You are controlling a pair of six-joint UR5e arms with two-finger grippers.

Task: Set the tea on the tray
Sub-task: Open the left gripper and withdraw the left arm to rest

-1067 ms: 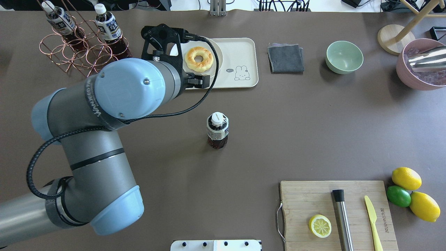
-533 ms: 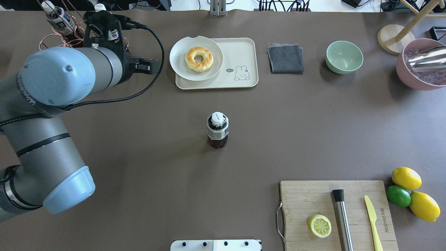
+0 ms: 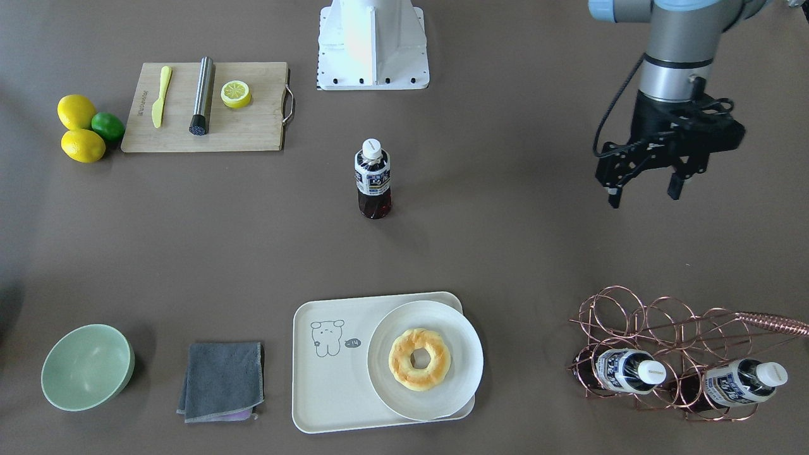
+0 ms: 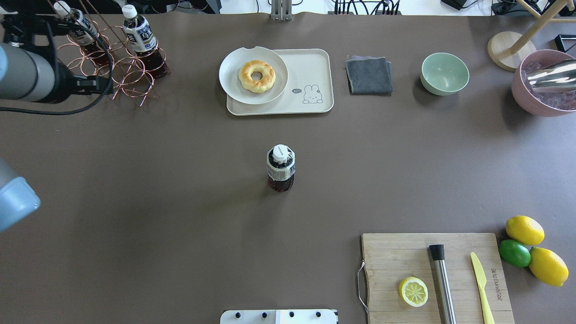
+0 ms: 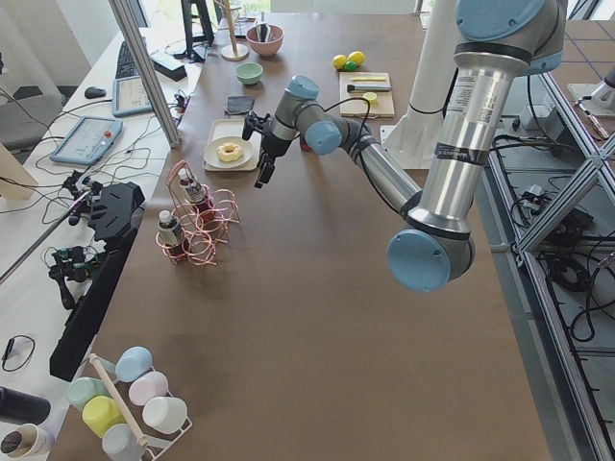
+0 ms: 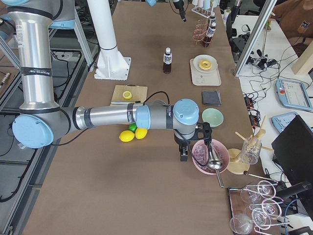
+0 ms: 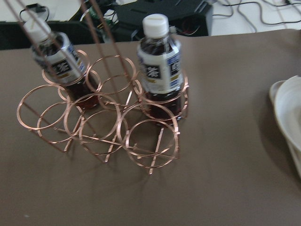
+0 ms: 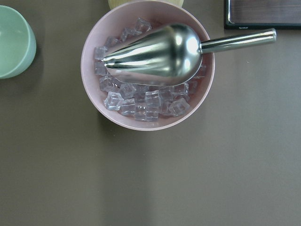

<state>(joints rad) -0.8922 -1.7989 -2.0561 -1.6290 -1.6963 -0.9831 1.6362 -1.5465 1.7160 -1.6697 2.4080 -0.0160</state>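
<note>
One tea bottle (image 4: 281, 167) stands upright alone mid-table, also in the front view (image 3: 373, 179). Two more tea bottles (image 7: 160, 66) (image 7: 59, 61) sit in a copper wire rack (image 4: 112, 67). The cream tray (image 4: 317, 67) lies at the far side, and a white plate (image 4: 231, 81) with a donut (image 4: 256, 75) covers its left part. My left gripper (image 3: 644, 196) hangs open and empty above the table, short of the rack. My right gripper (image 6: 183, 152) shows only in the right side view, beside a pink bowl; it is open and empty.
A grey cloth (image 4: 369, 74) and a green bowl (image 4: 444, 73) lie right of the tray. A pink bowl of ice with a metal scoop (image 8: 148, 61) is at the far right. A cutting board (image 4: 436, 274) with lemon half, muddler and knife is near right, lemons (image 4: 524, 229) beside it.
My left arm has swung left, from over the tray's plate to in front of the copper rack. The lone bottle and the tray have not moved.
</note>
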